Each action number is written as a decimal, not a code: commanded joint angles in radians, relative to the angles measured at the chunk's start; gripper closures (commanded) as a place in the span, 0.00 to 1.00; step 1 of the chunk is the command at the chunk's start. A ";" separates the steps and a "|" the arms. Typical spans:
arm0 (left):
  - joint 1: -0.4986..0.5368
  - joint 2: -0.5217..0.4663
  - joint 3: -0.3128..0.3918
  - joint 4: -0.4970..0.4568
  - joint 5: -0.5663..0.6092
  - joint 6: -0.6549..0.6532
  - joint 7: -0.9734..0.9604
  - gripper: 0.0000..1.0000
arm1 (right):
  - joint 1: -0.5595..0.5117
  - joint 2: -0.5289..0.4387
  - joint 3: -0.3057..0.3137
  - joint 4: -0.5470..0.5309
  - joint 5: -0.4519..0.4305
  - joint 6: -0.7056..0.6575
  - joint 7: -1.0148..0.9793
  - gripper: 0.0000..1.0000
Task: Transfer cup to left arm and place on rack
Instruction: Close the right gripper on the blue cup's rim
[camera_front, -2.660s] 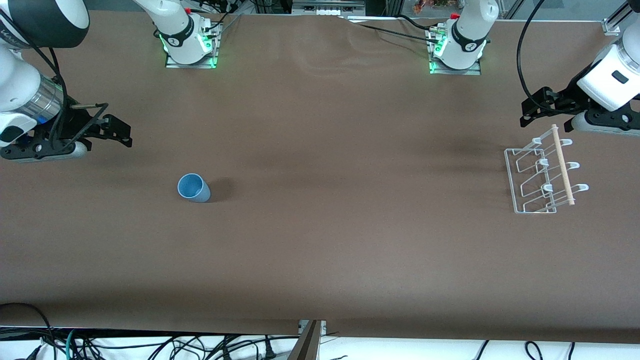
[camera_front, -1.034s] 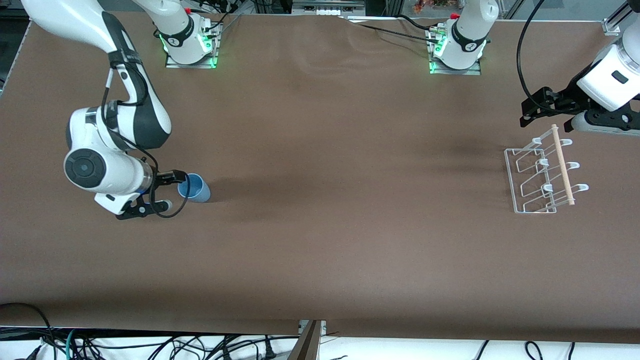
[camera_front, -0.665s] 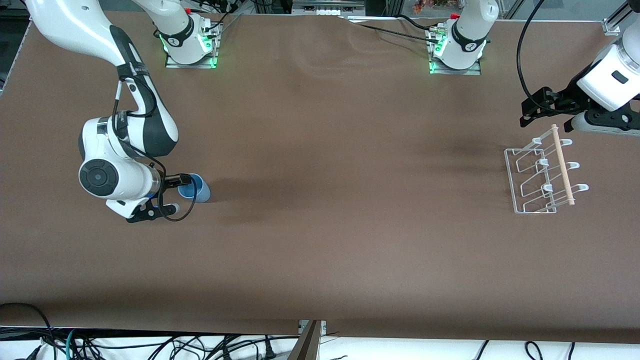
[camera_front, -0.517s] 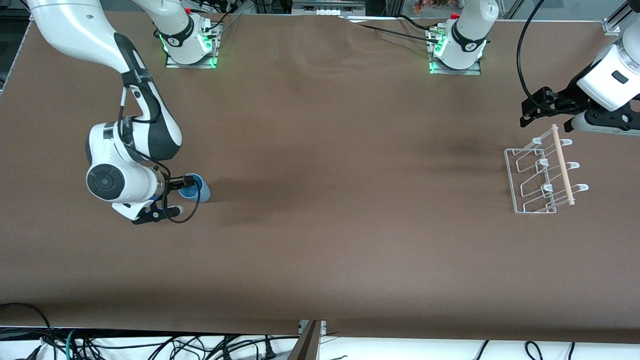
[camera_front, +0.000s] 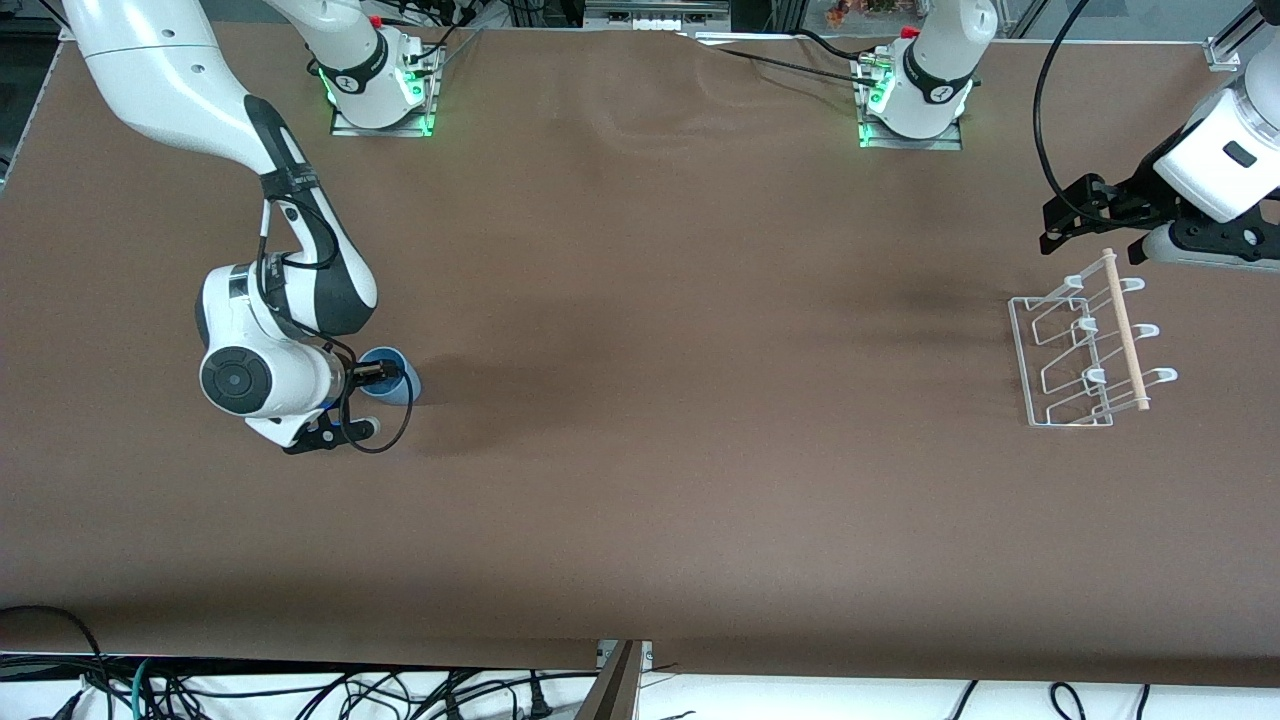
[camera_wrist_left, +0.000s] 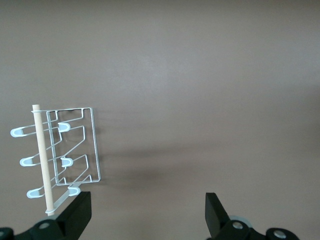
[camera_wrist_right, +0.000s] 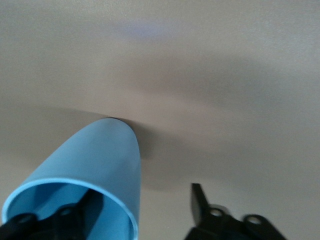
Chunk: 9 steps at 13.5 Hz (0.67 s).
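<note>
My right gripper (camera_front: 372, 392) straddles the cup's (camera_front: 392, 375) rim at middle left of the frame, one finger inside, one outside; the grip seems not yet tight. My left gripper (camera_wrist_left: 145, 215), fingers apart, waits over the rack (camera_front: 1085, 350) at right.

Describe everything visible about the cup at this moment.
The cup is a small light-blue tumbler that looks like plastic, handleless and slightly tapered, narrower at its base. It stands upright on the brown table, mouth up, toward the right arm's end. The right gripper straddles its rim: one finger sits inside the mouth, the other outside the wall, with a gap still showing. Nothing else touches it.
</note>
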 joint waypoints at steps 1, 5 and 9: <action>-0.006 0.014 0.003 0.033 -0.003 -0.025 0.005 0.00 | 0.001 0.015 0.001 0.020 0.035 0.006 0.006 1.00; -0.006 0.013 0.003 0.033 -0.003 -0.025 0.005 0.00 | 0.001 0.014 0.001 0.043 0.036 -0.003 0.020 1.00; -0.006 0.013 0.003 0.033 -0.003 -0.025 0.005 0.00 | 0.005 0.009 0.007 0.116 0.046 -0.113 0.020 1.00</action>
